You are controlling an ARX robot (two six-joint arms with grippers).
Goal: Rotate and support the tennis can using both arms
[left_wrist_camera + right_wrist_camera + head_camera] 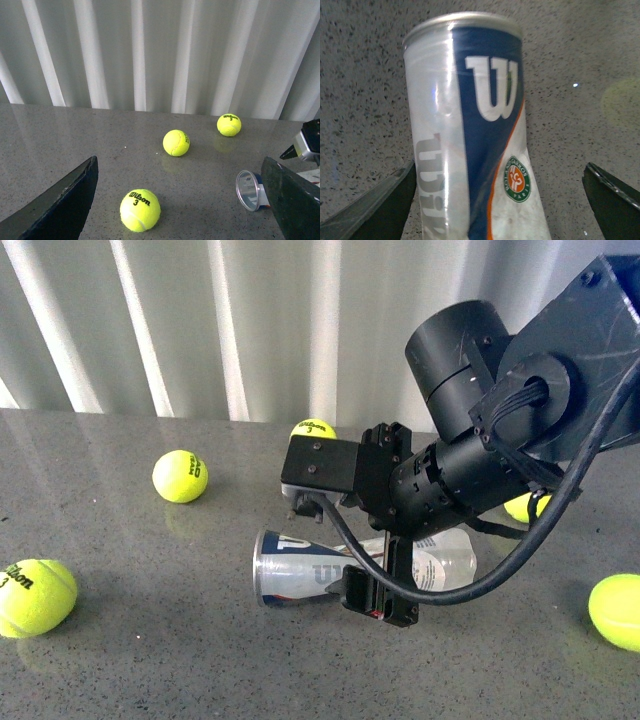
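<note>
Nearest on the table [150, 670] sit the left ball [35, 597] and right ball [618, 612]. Mid-table the can [300, 572] lies on its side, rim leftward. The right gripper [499, 169] straddles it, fingers wide, touching neither side. The left gripper [179, 161] is spread wide, empty, clear of the can. Beyond lie the far balls [180, 476], then a white curtain [200, 320].

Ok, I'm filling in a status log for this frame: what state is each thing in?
tennis can: lying on its side on the table, not clamped.
right gripper: open, straddling the can.
left gripper: open, empty, away from the can.
tennis balls: loose on the table, outside the can.
</note>
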